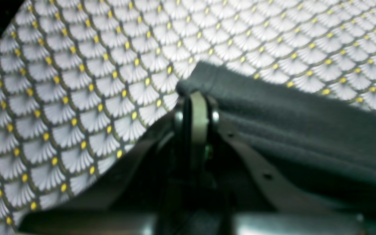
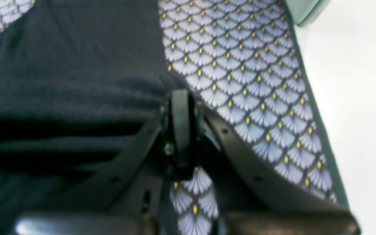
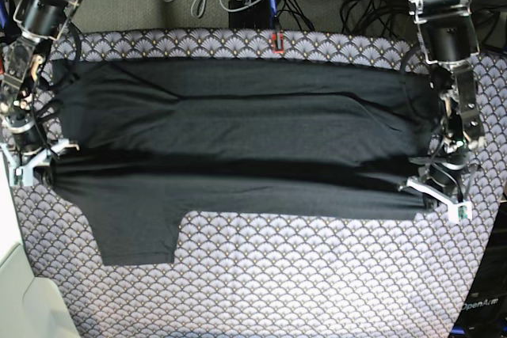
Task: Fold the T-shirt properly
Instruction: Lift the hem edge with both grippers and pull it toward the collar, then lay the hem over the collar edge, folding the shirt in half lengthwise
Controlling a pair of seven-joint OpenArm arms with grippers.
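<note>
We saw the left pincer (image 1: 196,98) shut on a corner of the T-shirt (image 1: 305,130), the dark fabric running off to one side of it over the patterned cloth (image 1: 77,98). Our right pincer (image 2: 180,98) was likewise clamped on the shirt's edge (image 2: 77,65). Farther out, in the base view, the T-shirt (image 3: 238,124) lay stretched across the cloth-covered worktop (image 3: 317,275) between the left pincer (image 3: 440,199) and right pincer (image 3: 36,160), one sleeve hanging toward the camera.
</note>
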